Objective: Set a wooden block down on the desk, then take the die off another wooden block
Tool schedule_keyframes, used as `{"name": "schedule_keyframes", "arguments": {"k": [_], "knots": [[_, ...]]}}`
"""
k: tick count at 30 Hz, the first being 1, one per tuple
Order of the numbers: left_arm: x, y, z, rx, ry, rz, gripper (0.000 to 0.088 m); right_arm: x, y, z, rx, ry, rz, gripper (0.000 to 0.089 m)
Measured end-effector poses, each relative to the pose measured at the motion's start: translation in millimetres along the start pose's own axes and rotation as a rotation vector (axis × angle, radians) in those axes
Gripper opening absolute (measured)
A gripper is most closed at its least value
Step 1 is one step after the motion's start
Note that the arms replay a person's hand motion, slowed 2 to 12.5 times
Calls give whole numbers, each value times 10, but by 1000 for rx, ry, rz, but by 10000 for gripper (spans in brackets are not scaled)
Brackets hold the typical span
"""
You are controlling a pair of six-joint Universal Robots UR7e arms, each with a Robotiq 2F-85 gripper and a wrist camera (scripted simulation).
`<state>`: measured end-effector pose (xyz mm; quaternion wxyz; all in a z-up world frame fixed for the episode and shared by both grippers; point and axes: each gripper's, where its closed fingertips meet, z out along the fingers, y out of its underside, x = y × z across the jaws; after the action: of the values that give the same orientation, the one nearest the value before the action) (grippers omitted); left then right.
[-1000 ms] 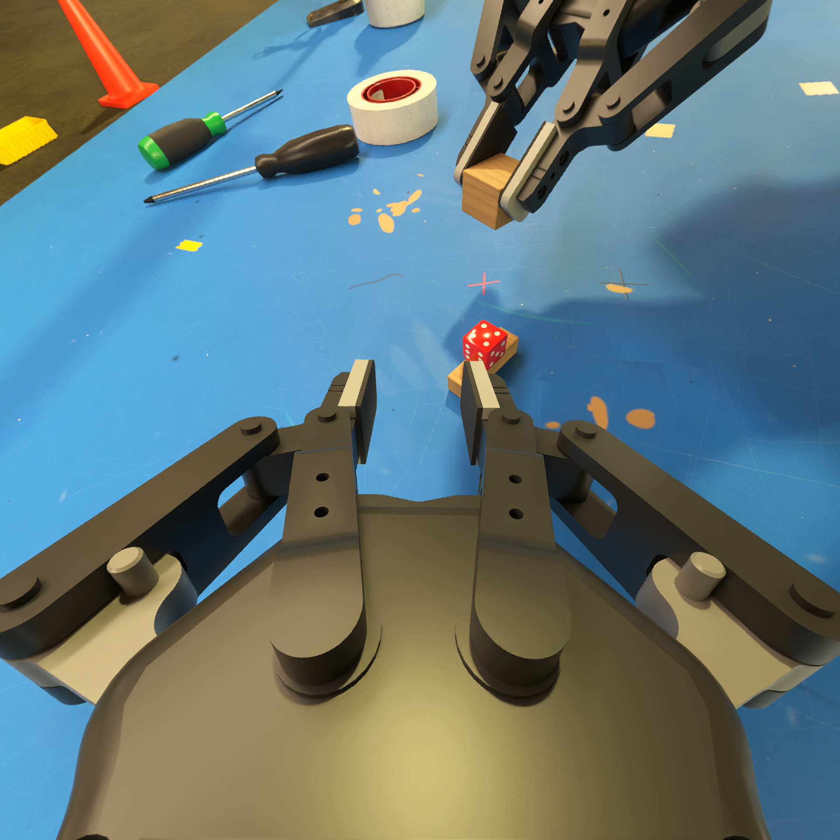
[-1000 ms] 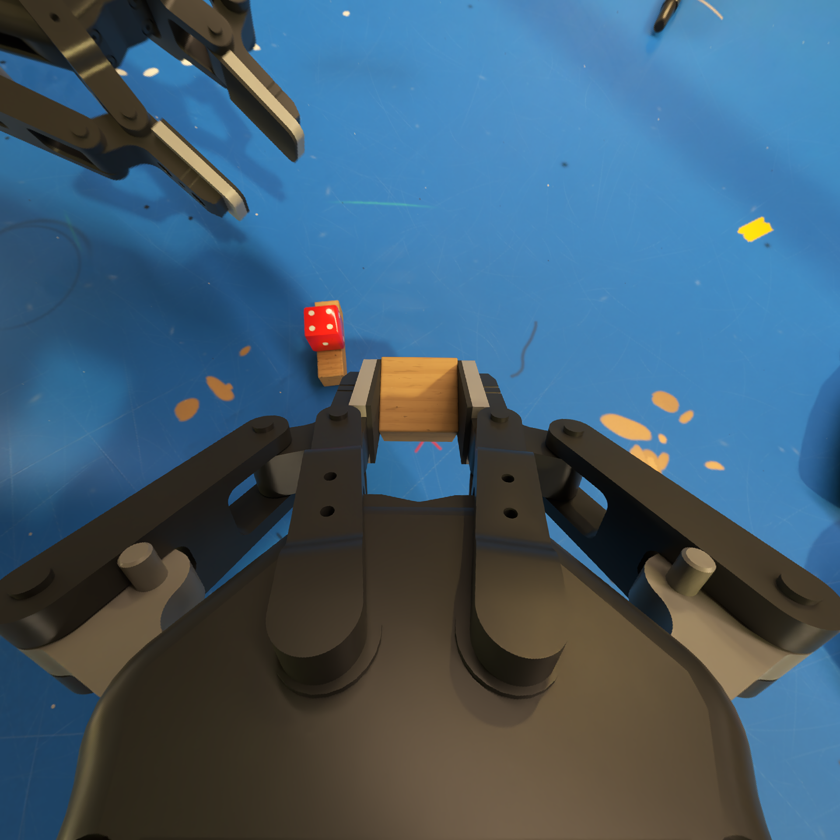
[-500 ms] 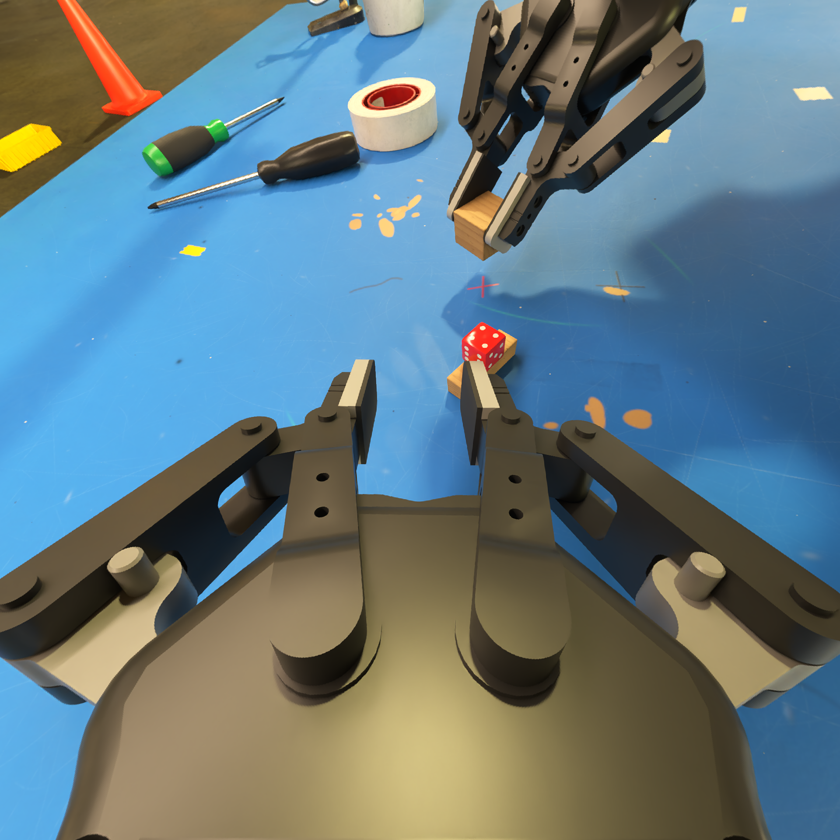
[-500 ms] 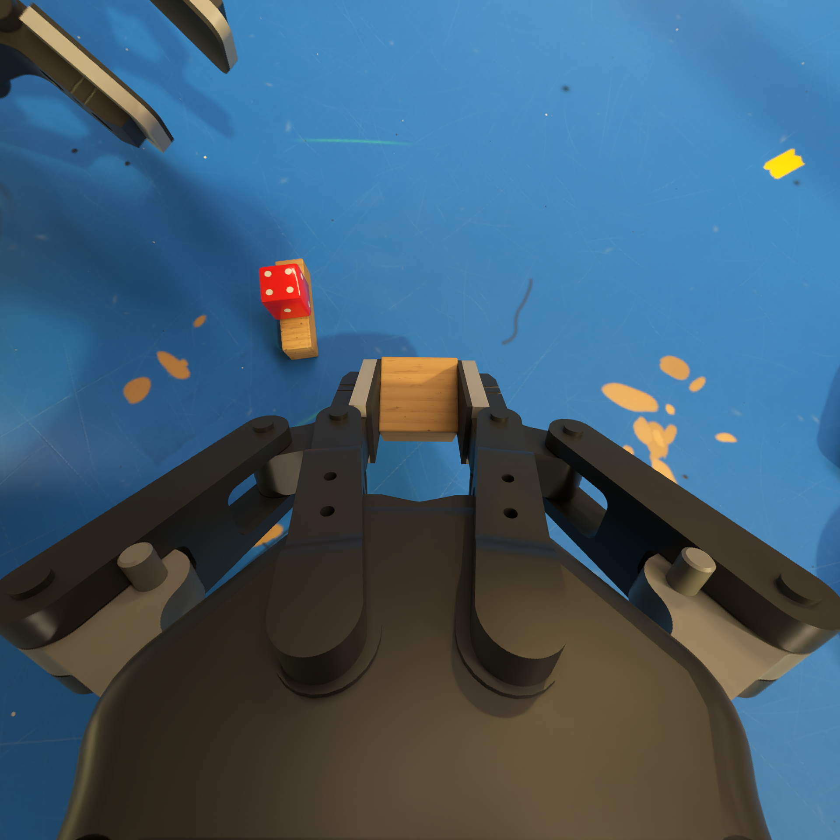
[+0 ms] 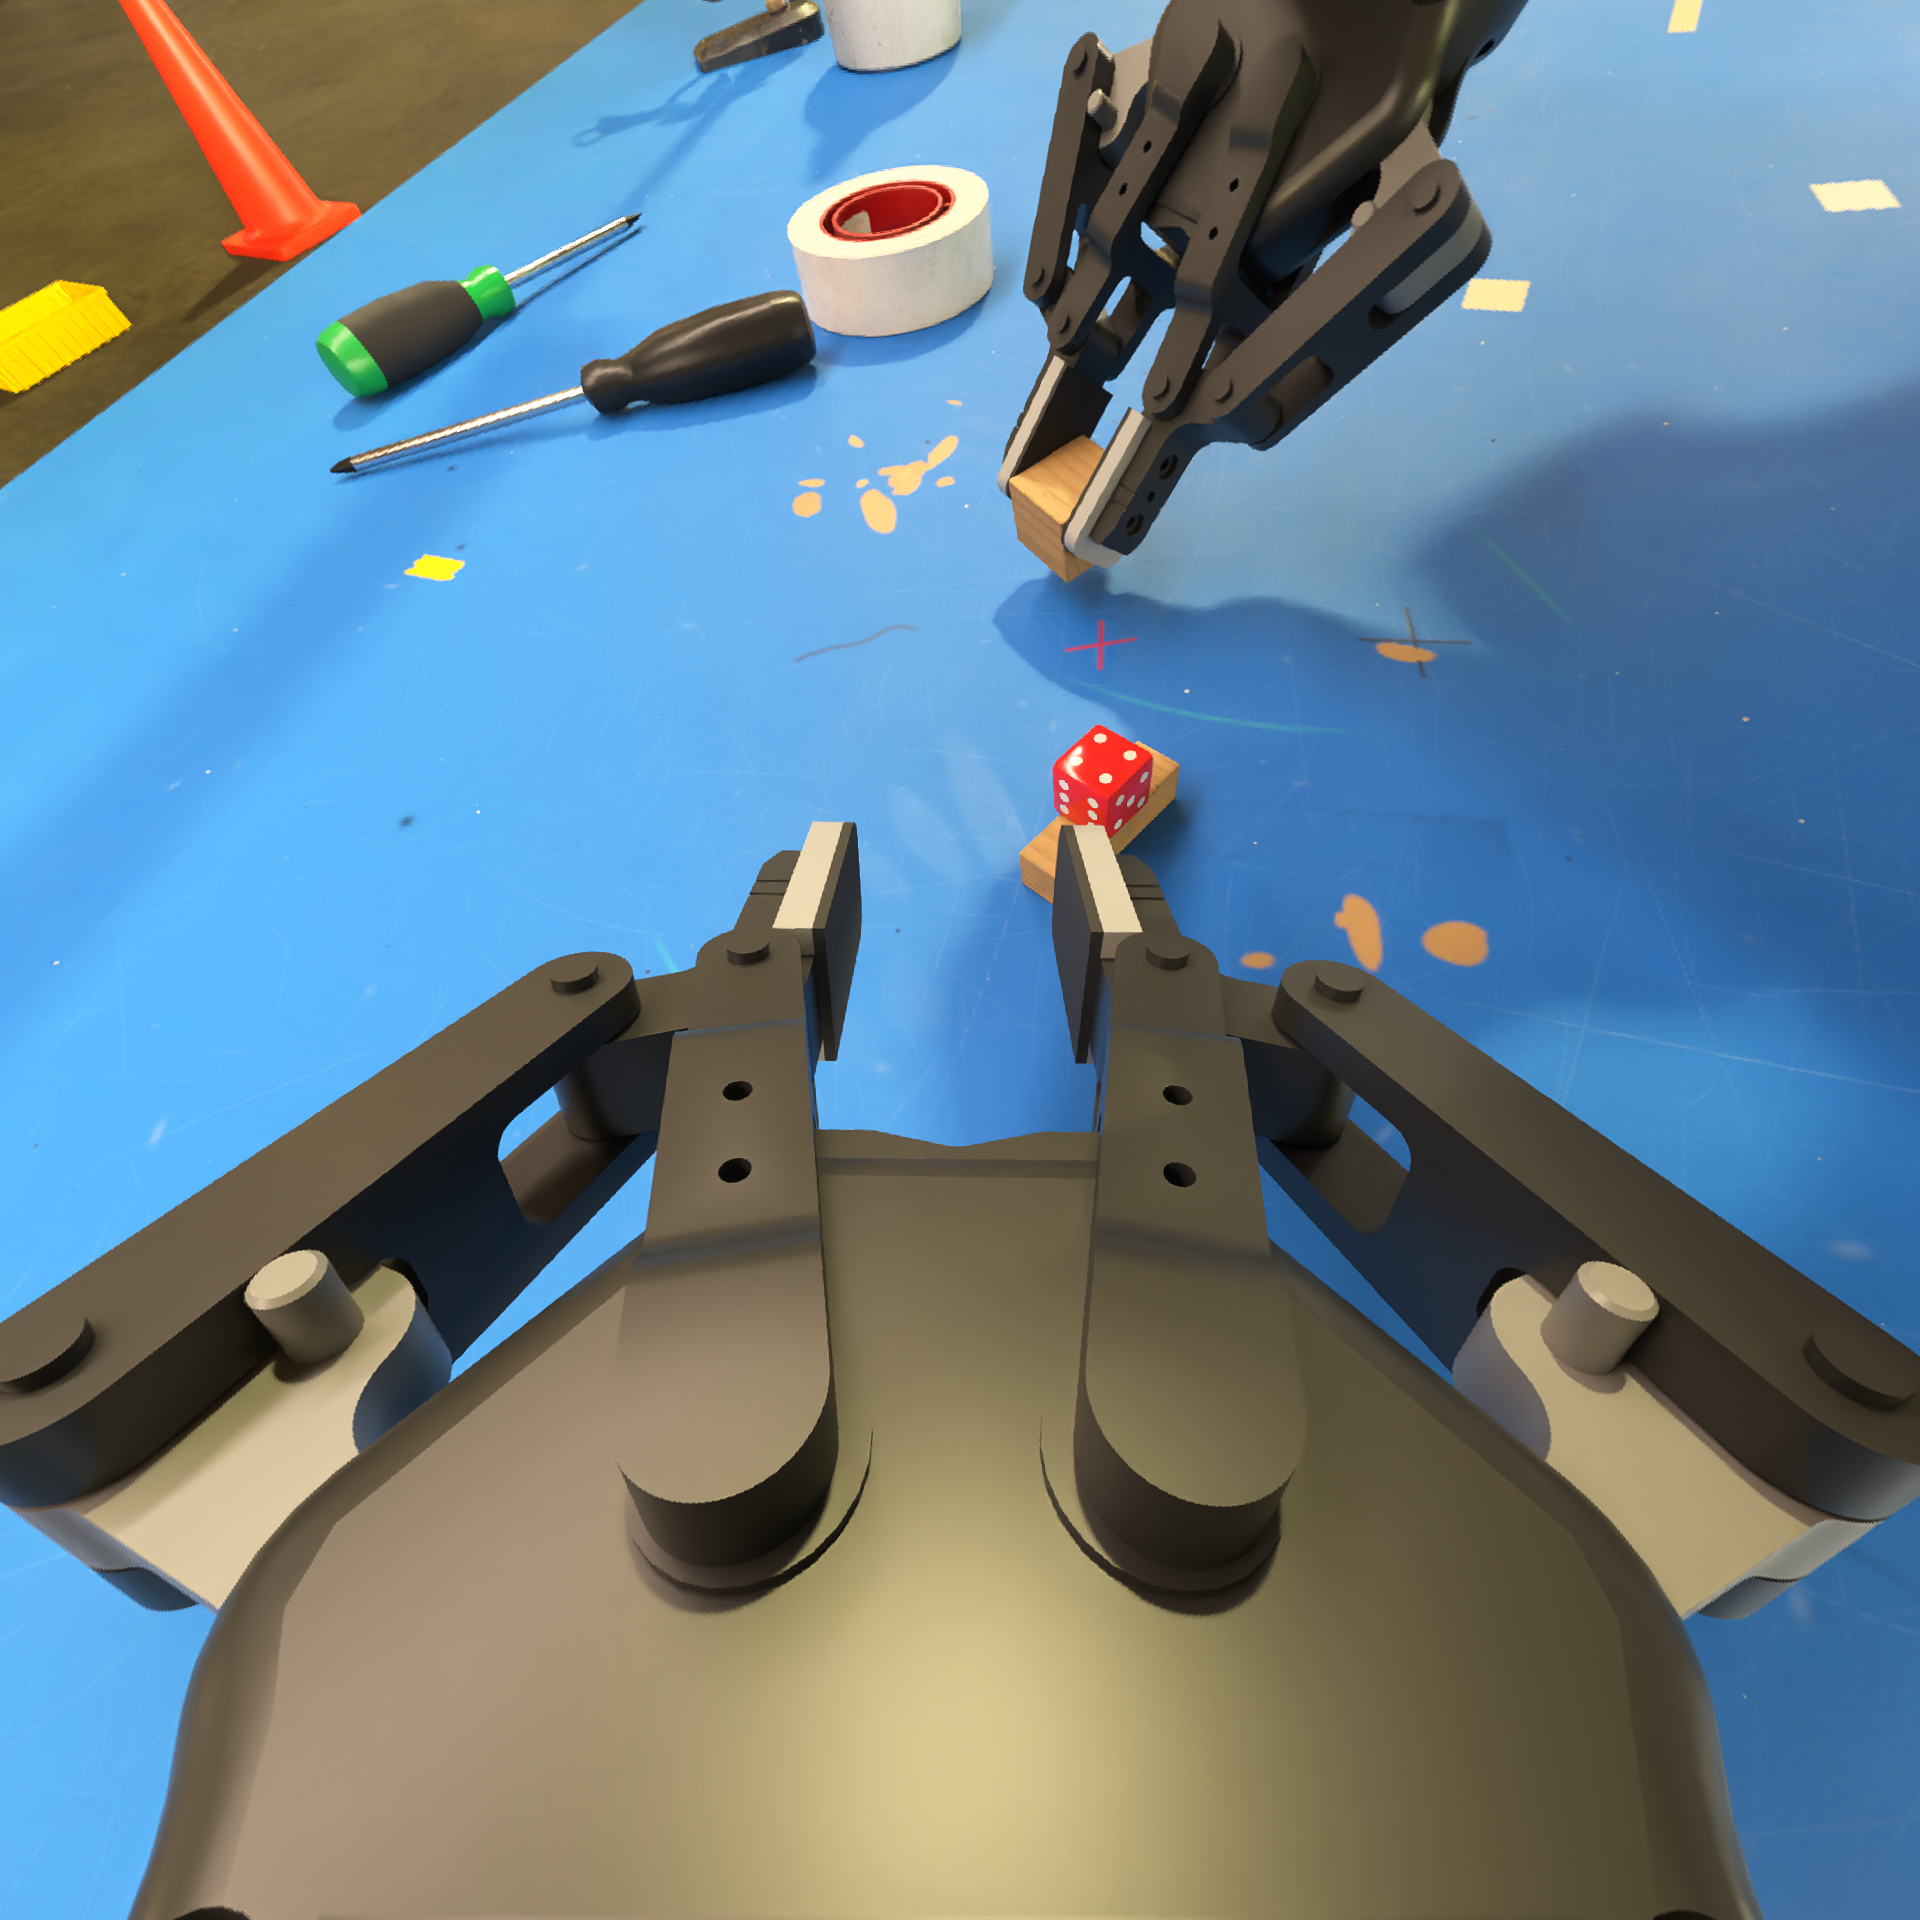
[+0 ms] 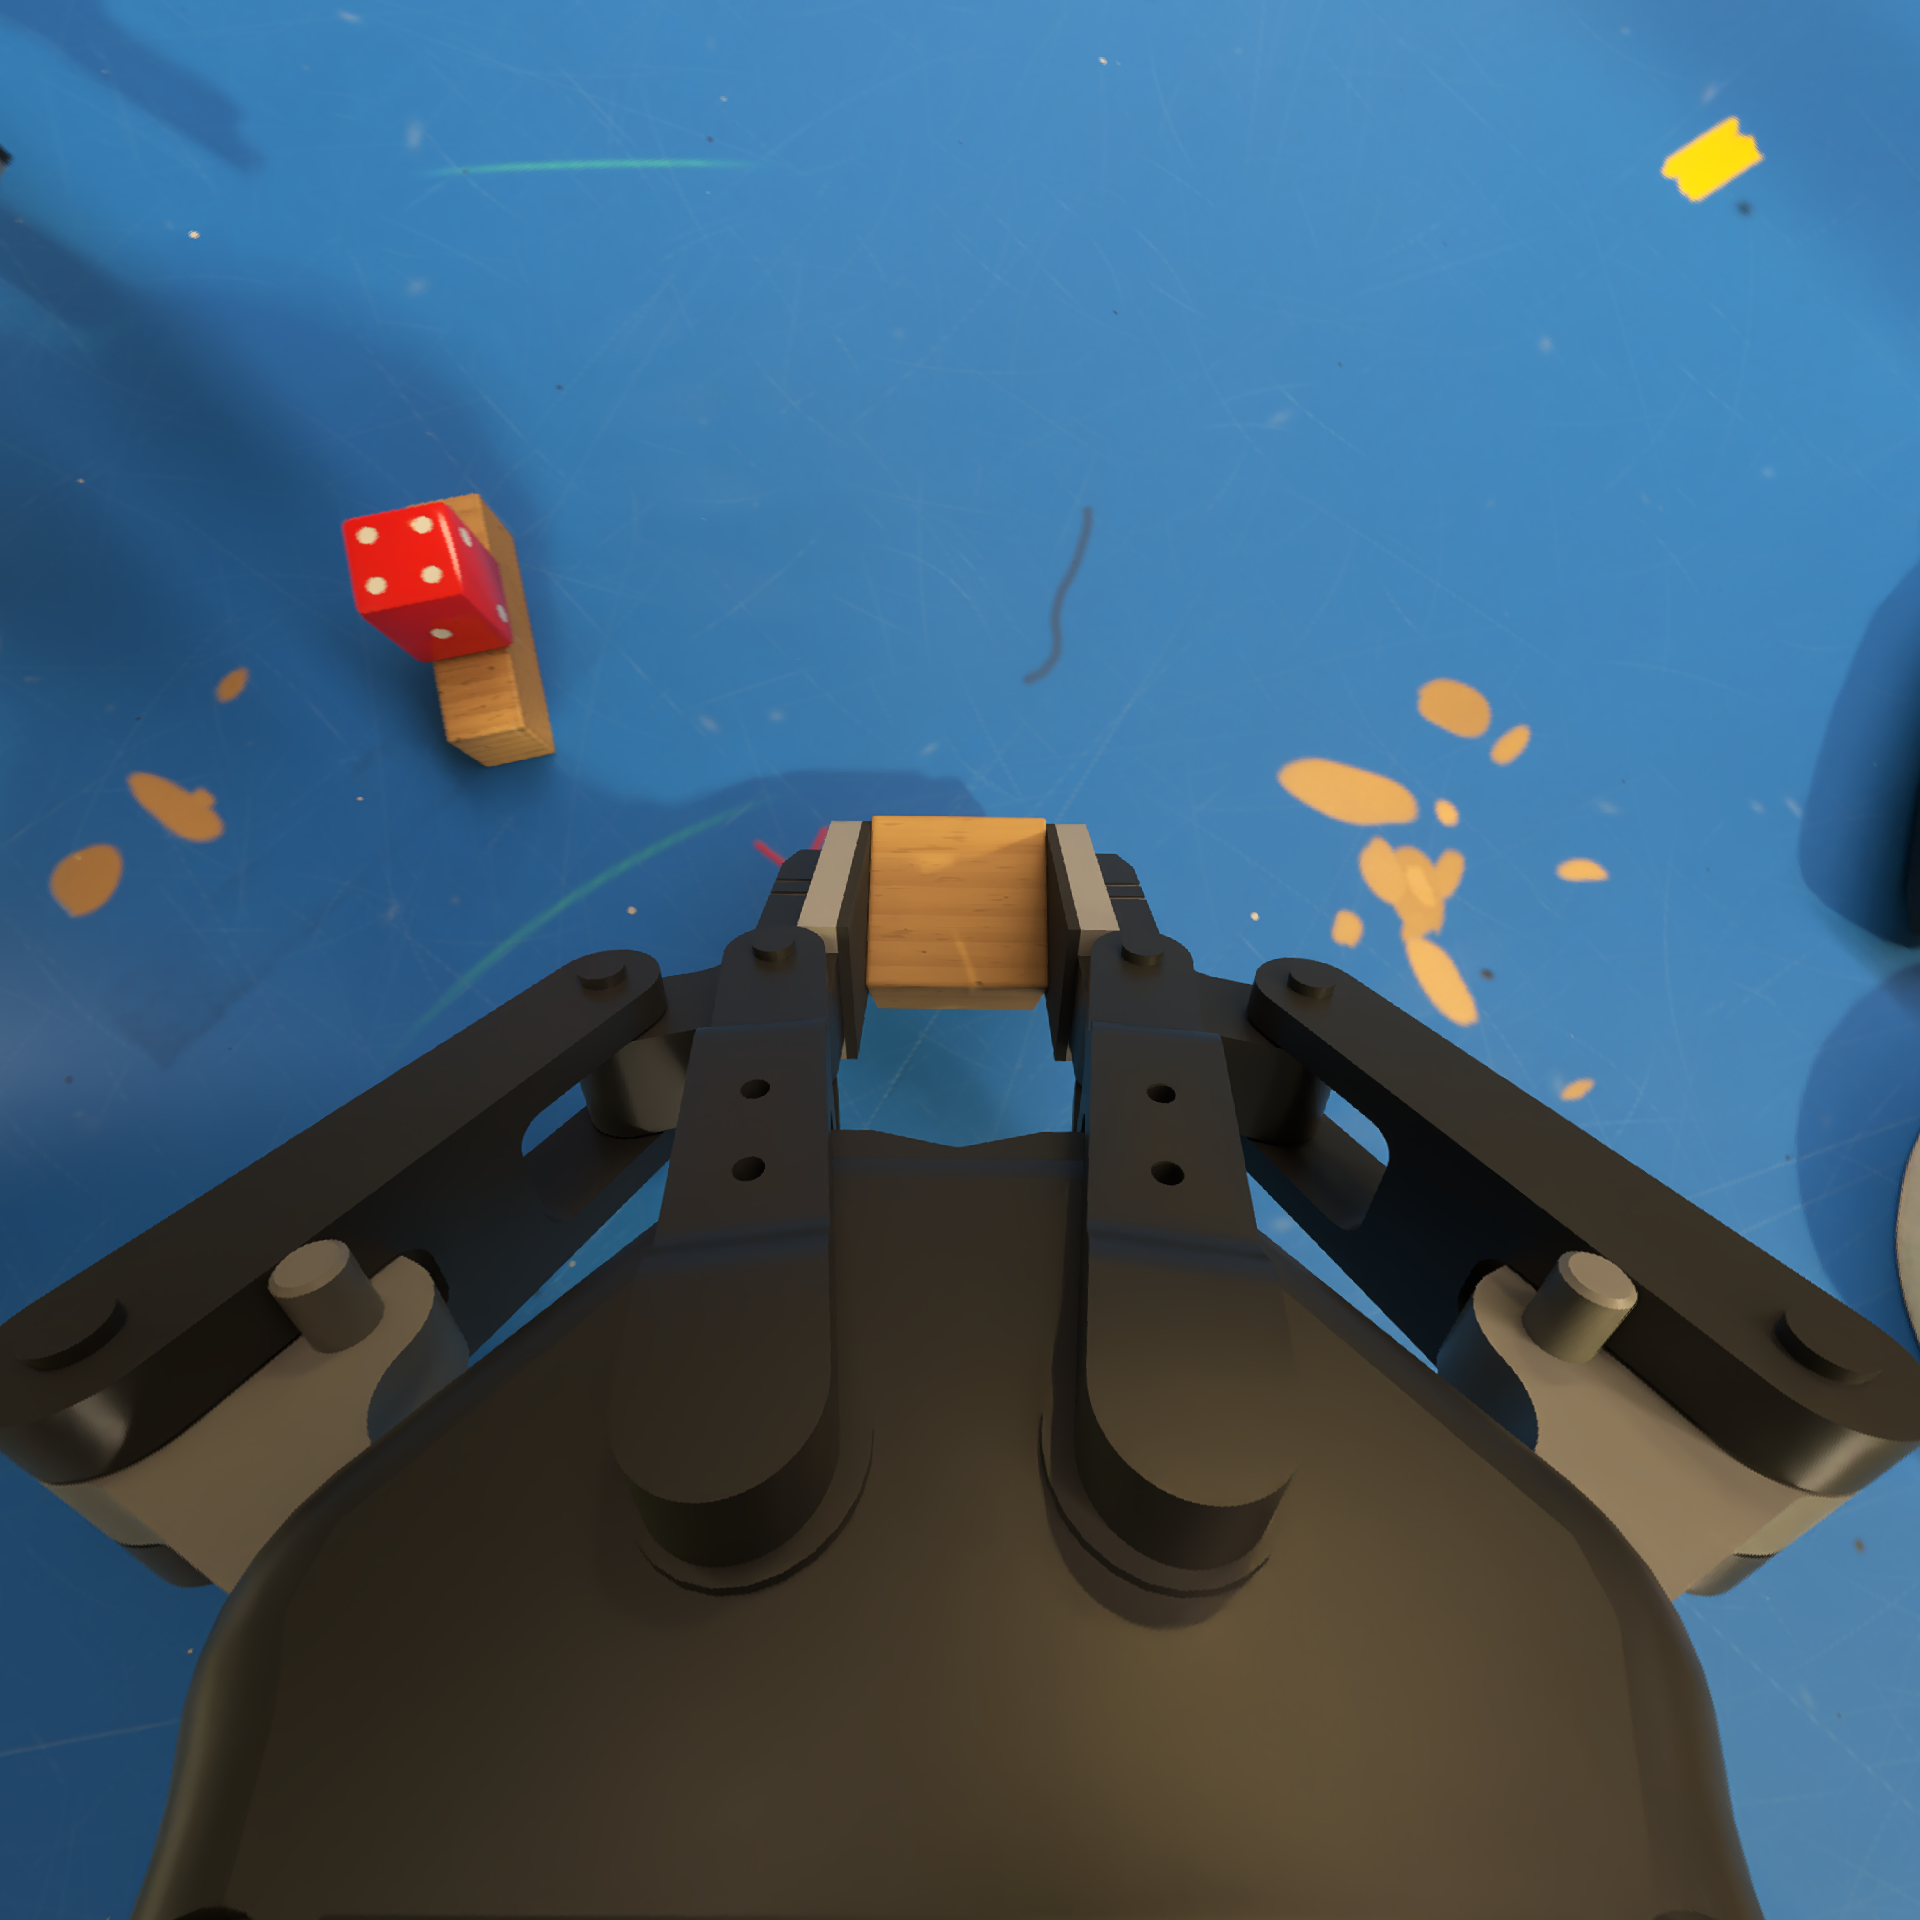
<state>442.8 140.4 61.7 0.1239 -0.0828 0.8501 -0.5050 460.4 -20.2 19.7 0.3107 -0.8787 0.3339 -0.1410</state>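
Note:
My right gripper [image 6: 956, 883] is shut on a wooden block [image 6: 956, 909]. In the left wrist view that block [image 5: 1051, 506] hangs just above the blue desk [image 5: 623, 727], its lower corner close to the surface. A red die [image 5: 1101, 779] sits on a flat wooden block [image 5: 1044, 860] lying on the desk. It shows to the left in the right wrist view, die [image 6: 428, 580] on block [image 6: 494, 707]. My left gripper [image 5: 951, 894] is open and empty, its right finger just in front of the flat block.
Two screwdrivers, green-handled [image 5: 416, 322] and black-handled [image 5: 686, 358], and a white tape roll [image 5: 891, 249] lie at the far left. An orange cone [image 5: 234, 145] and a yellow object [image 5: 52, 332] are on the floor beyond the desk edge. A white cup [image 5: 894, 31] stands at the back.
The right gripper has come down with its wooden block, away from the die, close to the desk. The left gripper has stayed still and open.

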Motion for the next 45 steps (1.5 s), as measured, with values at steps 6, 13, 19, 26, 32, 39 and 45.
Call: {"name": "schedule_keyframes", "arguments": {"k": [6, 13, 19, 26, 32, 39, 45], "knots": [[10, -3, -6, 1, 4, 0, 340, 107, 52, 9, -6, 17, 51, 282], [26, -14, -10, 4, 11, -5, 339, 212, 122, 30, -26, 38, 102, 282], [26, -16, -15, 3, 10, -3, 337, 278, 159, 37, -36, 64, 106, 282], [26, -18, -20, 4, 9, -3, 337, 296, 143, 35, -32, 87, 95, 282], [22, -13, -17, 1, 9, -6, 340, 332, 121, 9, -25, 123, 80, 310], [18, 6, -8, -7, 9, -9, 344, 323, 65, -49, -1, 139, 56, 526], [13, 20, 2, -13, 9, -12, 346, 286, 8, -109, 25, 138, 38, 574]]}}
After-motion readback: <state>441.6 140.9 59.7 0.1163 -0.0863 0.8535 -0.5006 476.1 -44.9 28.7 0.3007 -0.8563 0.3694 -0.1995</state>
